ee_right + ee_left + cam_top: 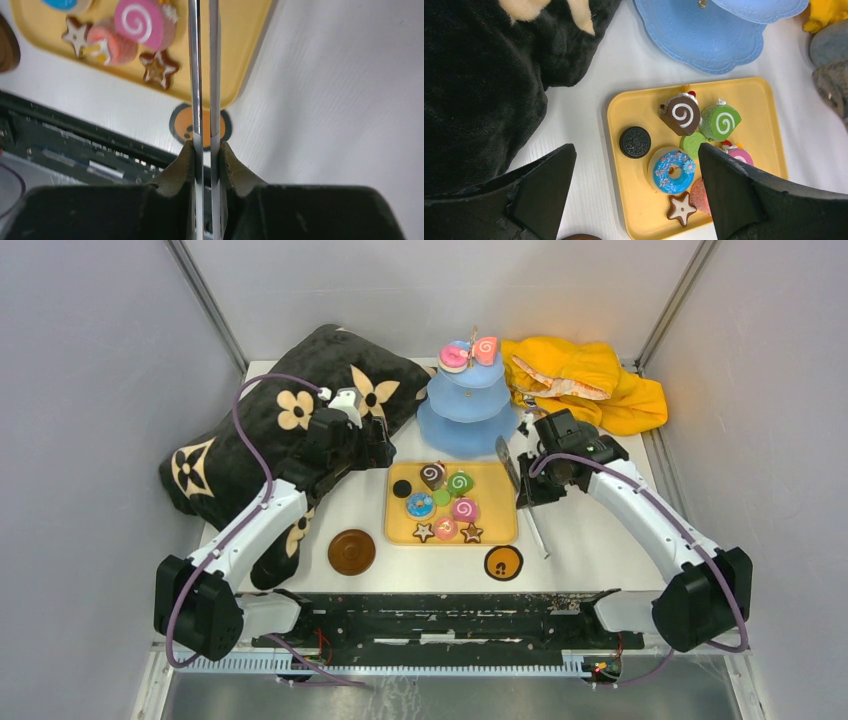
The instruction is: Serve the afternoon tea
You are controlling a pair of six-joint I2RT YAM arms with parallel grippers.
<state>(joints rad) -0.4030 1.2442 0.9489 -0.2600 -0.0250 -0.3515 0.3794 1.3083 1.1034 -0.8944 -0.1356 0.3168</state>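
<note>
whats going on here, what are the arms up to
The right pincer is shut on a pair of metal tongs, squeezing the blades close together by the right edge of the yellow tray. The left pincer hangs open just beyond the tray's back-left corner, holding nothing. Most of the toy sweets lie on the tray, and two sit on the top tier of the blue stand. Two coasters lie bare near the arms' bases.
</note>
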